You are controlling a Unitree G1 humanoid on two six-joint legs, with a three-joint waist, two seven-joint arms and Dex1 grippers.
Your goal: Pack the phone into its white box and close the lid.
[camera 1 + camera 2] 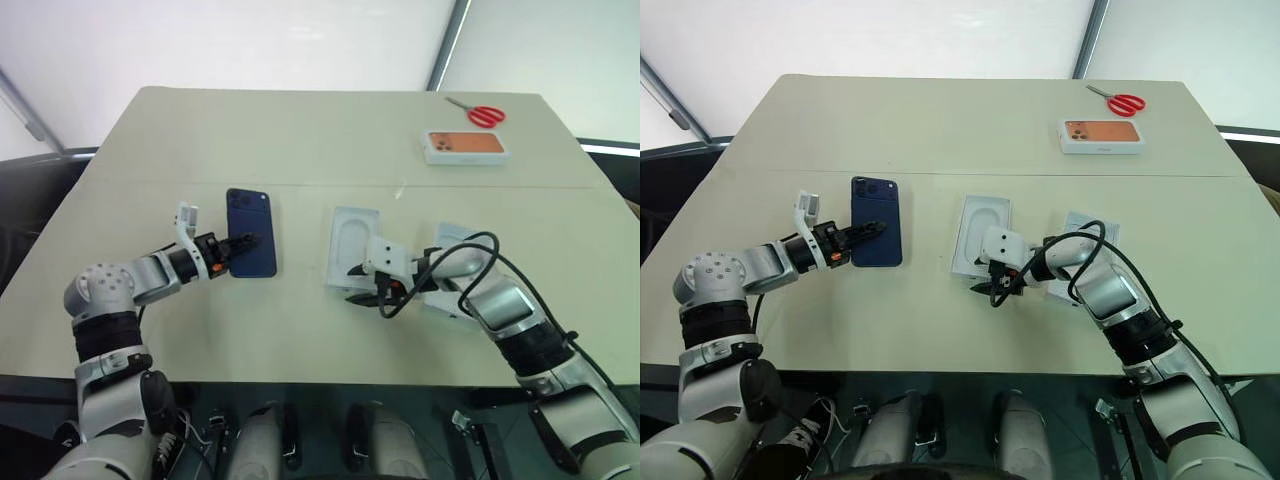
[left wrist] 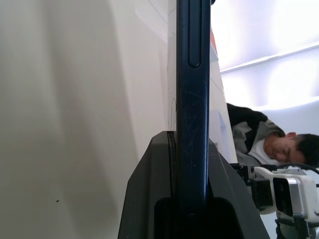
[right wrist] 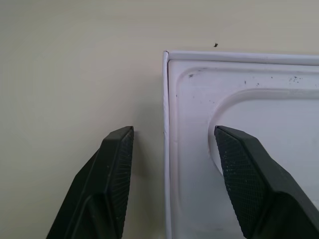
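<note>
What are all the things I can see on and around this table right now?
Table: one, beige, under everything.
Phone: one, dark navy blue, left of centre, gripped at its left long side by the left gripper.
White tray with a rounded recess: one, centre of the table, its near edge between the right gripper's open fingers.
White cardboard piece: one, right of the tray, partly hidden by the right arm.
Box with orange phone picture: one, white, far right.
Scissors: one pair, red handles, far right corner.
Person: one, beyond the table in the left wrist view.
Left gripper: black fingers, shut on the phone.
Right gripper: black fingers, open.
</note>
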